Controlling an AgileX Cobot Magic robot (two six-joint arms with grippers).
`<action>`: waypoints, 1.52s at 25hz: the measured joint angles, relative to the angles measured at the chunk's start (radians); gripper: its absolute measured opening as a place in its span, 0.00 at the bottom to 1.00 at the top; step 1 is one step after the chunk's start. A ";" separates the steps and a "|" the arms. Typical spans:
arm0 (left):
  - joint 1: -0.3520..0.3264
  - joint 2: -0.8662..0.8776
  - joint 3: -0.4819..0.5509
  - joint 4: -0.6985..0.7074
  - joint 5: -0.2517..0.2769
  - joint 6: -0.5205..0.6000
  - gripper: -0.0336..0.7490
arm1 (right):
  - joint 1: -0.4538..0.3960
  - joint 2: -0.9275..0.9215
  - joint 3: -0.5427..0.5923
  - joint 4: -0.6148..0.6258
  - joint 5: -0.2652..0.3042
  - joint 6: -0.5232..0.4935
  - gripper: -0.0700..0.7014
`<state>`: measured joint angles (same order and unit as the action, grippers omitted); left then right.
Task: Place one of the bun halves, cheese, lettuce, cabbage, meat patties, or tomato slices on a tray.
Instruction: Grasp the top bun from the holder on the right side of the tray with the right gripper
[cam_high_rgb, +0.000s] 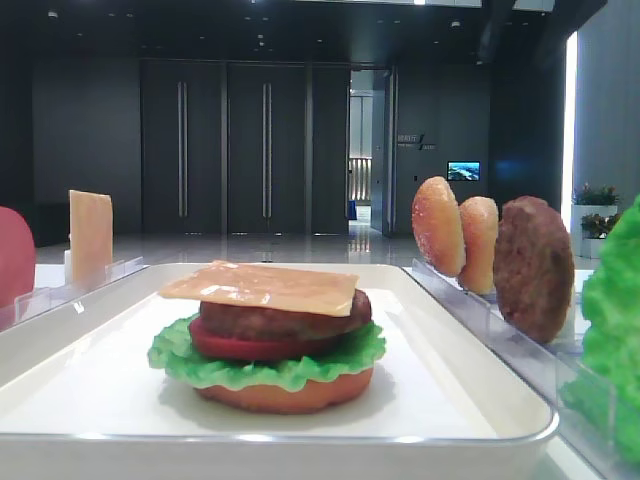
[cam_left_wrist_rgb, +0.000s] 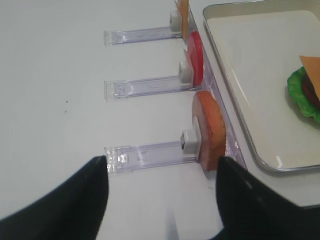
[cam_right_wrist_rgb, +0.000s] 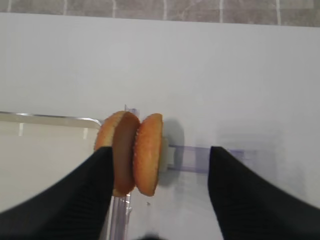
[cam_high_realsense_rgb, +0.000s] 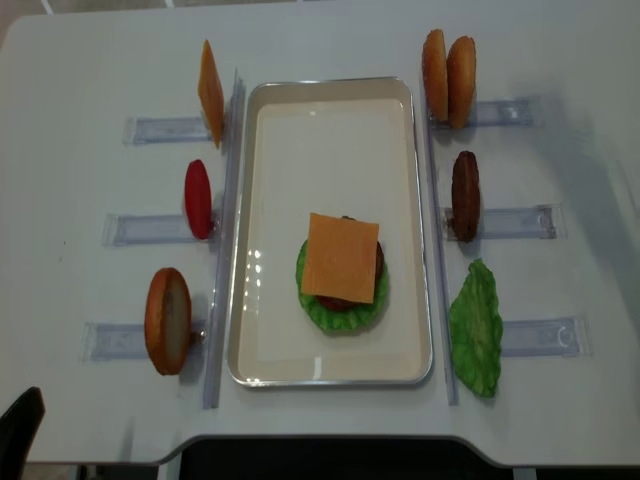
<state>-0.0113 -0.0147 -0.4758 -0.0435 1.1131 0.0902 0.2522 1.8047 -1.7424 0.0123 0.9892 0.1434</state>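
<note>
A white tray (cam_high_realsense_rgb: 250, 240) lies mid-table with a part-built burger on it: cheese (cam_high_realsense_rgb: 341, 257) on top, then a patty (cam_high_rgb: 285, 318), a tomato slice (cam_high_rgb: 250, 346), lettuce (cam_high_rgb: 265, 368) and a bottom bun (cam_high_rgb: 285, 394).

On the right racks (cam_high_realsense_rgb: 505, 112) stand two bun halves (cam_high_realsense_rgb: 448, 75) side by side on edge, a second patty (cam_high_realsense_rgb: 465, 195) and a lettuce leaf (cam_high_realsense_rgb: 476, 328). On the left stand a cheese slice (cam_high_realsense_rgb: 210, 92), a tomato slice (cam_high_realsense_rgb: 198, 198) and a smooth bun (cam_high_realsense_rgb: 167, 319).

The right gripper (cam_right_wrist_rgb: 160, 172) hangs above the bun halves with its fingers spread – both halves sit below them, untouched. The left gripper (cam_left_wrist_rgb: 162, 177) is spread too, holding nothing, near the smooth bun.
</note>
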 joint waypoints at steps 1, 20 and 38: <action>0.000 0.000 0.000 0.000 0.000 0.000 0.70 | 0.011 0.000 0.000 0.000 -0.012 0.009 0.61; 0.000 0.000 0.000 0.000 0.000 0.000 0.70 | 0.142 0.077 0.000 -0.002 -0.145 0.058 0.68; 0.000 0.000 0.000 0.000 0.000 0.000 0.70 | 0.143 0.208 0.000 -0.063 -0.112 0.056 0.76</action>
<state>-0.0113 -0.0147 -0.4754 -0.0435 1.1131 0.0902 0.3952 2.0128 -1.7424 -0.0506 0.8777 0.1990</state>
